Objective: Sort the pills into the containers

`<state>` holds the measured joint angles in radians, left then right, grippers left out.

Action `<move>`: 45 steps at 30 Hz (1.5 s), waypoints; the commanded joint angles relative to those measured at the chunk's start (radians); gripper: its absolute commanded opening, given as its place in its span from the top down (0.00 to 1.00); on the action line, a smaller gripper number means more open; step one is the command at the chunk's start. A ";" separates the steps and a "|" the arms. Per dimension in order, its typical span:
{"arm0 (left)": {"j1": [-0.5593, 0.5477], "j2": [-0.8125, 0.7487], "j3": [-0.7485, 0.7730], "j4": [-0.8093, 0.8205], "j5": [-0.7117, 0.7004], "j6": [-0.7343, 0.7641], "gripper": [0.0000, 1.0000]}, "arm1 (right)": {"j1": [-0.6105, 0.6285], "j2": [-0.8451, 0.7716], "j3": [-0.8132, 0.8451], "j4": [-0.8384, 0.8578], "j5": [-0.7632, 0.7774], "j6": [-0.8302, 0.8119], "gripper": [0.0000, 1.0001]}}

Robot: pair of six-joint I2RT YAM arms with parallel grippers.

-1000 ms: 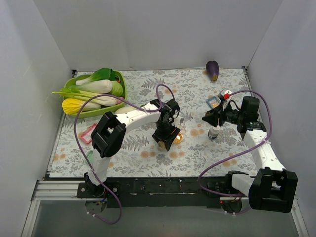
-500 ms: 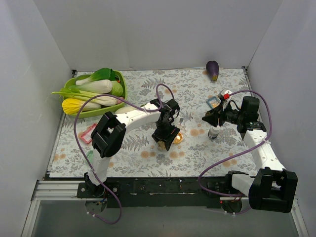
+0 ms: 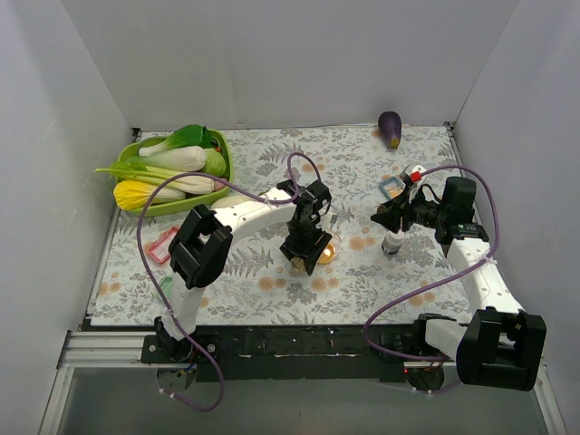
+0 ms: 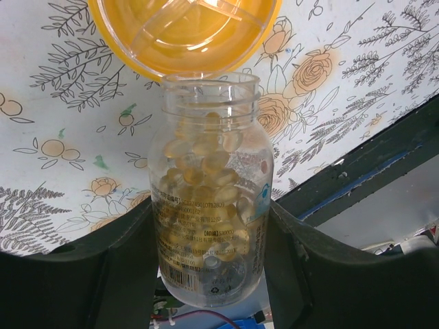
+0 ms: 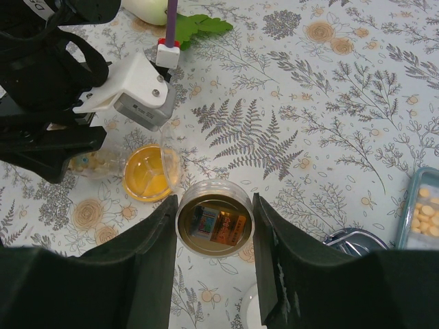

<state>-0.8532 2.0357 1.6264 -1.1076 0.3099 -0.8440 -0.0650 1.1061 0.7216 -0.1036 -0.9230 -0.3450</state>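
Observation:
My left gripper (image 3: 304, 251) is shut on a clear pill bottle (image 4: 209, 178) full of yellow capsules. The bottle lies tipped, its open mouth at the rim of the amber-orange dish (image 4: 185, 31). In the top view the dish (image 3: 325, 253) sits just right of that gripper. My right gripper (image 3: 391, 217) is shut on a round lid (image 5: 215, 226) with a gold inside, held above the floral mat. The right wrist view shows the dish (image 5: 145, 175) and the bottle (image 5: 96, 164) to the lid's left. I cannot see the pale green dish.
A green tray of vegetables (image 3: 145, 204) stands at the back left, and an eggplant (image 3: 390, 129) at the back right. A blue pill tray (image 5: 420, 212) lies right of the lid. A white bottle (image 3: 392, 243) stands under my right gripper. A pink item (image 3: 161, 245) lies at the left.

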 commanded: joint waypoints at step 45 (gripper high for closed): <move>-0.012 0.012 0.059 -0.031 -0.003 -0.036 1.00 | -0.004 -0.003 -0.013 0.024 -0.014 -0.012 0.99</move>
<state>-0.8608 2.0735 1.6531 -1.1244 0.3096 -0.8722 -0.0654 1.1061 0.7216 -0.1036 -0.9230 -0.3466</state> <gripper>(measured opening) 0.509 0.482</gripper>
